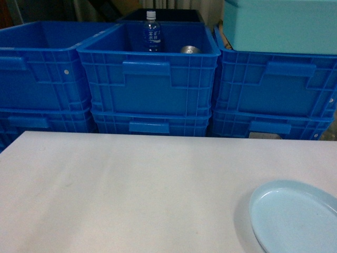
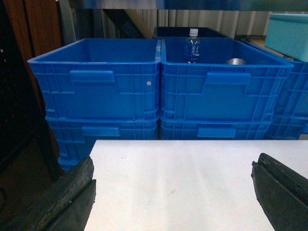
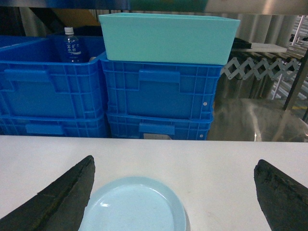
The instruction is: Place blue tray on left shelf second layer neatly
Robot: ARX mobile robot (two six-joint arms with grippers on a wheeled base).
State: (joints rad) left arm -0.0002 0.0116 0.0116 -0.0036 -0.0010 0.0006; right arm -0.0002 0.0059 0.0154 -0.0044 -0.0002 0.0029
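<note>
The blue tray [image 1: 295,219], a pale sky-blue shallow oval dish, lies flat on the white table [image 1: 131,190] at its near right corner. The right wrist view shows the blue tray [image 3: 134,207] low in frame, beside the left finger of my right gripper [image 3: 173,166]. That gripper is open, its black fingertips [image 3: 77,185] wide apart over the table. My left gripper [image 2: 173,166] is open too, over bare table, with nothing between its pads. Neither gripper shows in the head view. The left shelf is out of view.
Dark-blue ribbed crates [image 1: 152,74] are stacked in a row behind the table's far edge. The middle top crate holds a water bottle [image 1: 151,31] and a metal can [image 1: 189,50]. A turquoise box [image 1: 279,23] sits on the right stack. A dark cabinet [image 2: 19,96] stands at left.
</note>
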